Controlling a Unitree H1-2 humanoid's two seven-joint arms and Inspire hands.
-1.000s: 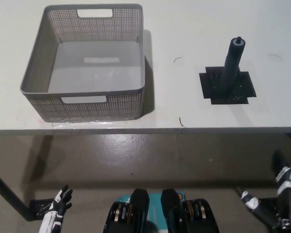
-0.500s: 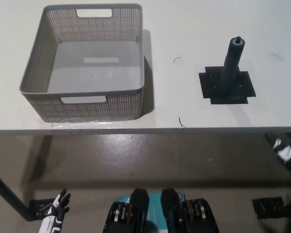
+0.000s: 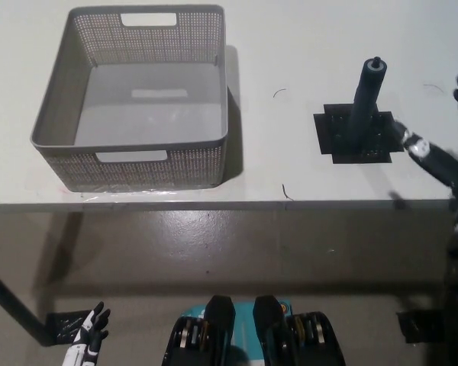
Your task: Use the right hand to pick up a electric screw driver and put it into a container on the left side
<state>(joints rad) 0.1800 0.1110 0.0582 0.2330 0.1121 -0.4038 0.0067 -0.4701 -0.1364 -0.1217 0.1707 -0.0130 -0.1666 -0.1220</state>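
Bright, even overhead light washes the pale worktop [image 3: 305, 175] almost to glare. The basket [image 3: 133, 99] throws a soft shadow to its right. The floor [image 3: 214, 244] below is dimmer, with a dull sheen. The right hand [image 3: 450, 145] at the frame's edge is smeared by motion blur; the rest stays sharp.

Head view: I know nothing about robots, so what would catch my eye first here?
A big grey perforated basket sits empty on the white table's left side. To its right, a dark electric screwdriver stands upright on a black square pad. The black right hand is beside it at the right edge, while the white left hand rests low by the floor.
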